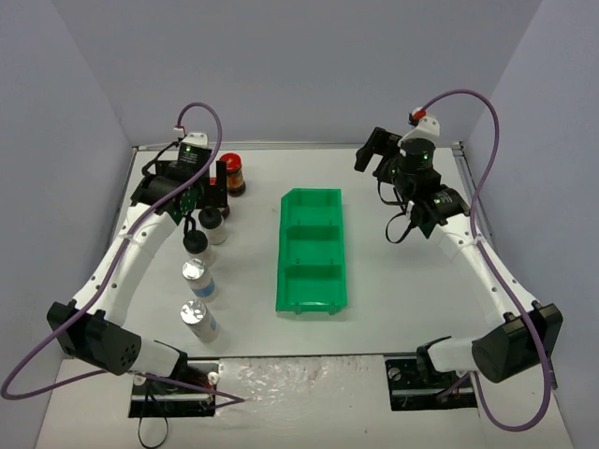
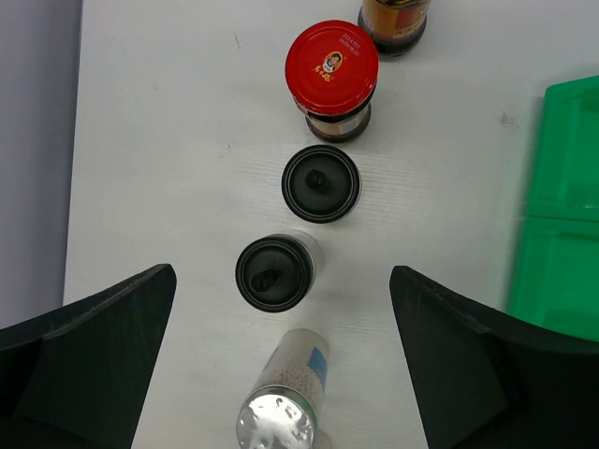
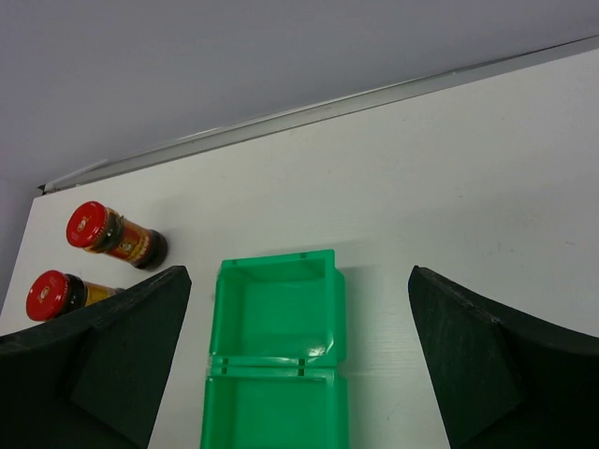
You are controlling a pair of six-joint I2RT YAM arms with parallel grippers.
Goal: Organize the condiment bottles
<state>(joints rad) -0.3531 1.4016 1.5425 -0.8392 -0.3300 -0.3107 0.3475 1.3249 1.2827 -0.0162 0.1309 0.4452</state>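
Six condiment bottles stand in a line at the left of the table. Two dark jars with red caps (image 2: 331, 67) (image 2: 393, 17) are farthest, then two pale bottles with black caps (image 2: 321, 182) (image 2: 272, 272), then two clear bottles with silver caps (image 1: 198, 277) (image 1: 197, 318). My left gripper (image 1: 212, 195) is open and empty, hovering above the black-capped bottles (image 1: 213, 224); in the top view it partly hides one red-capped jar beside the other (image 1: 232, 172). My right gripper (image 1: 372, 150) is open and empty, held high at the back right. The right wrist view shows both red caps (image 3: 91, 225) (image 3: 49, 292).
A green three-compartment bin (image 1: 314, 251) lies in the middle of the table, its compartments holding nothing. Its left wall shows in the left wrist view (image 2: 562, 215) and its far compartment in the right wrist view (image 3: 276, 318). Grey walls enclose the table.
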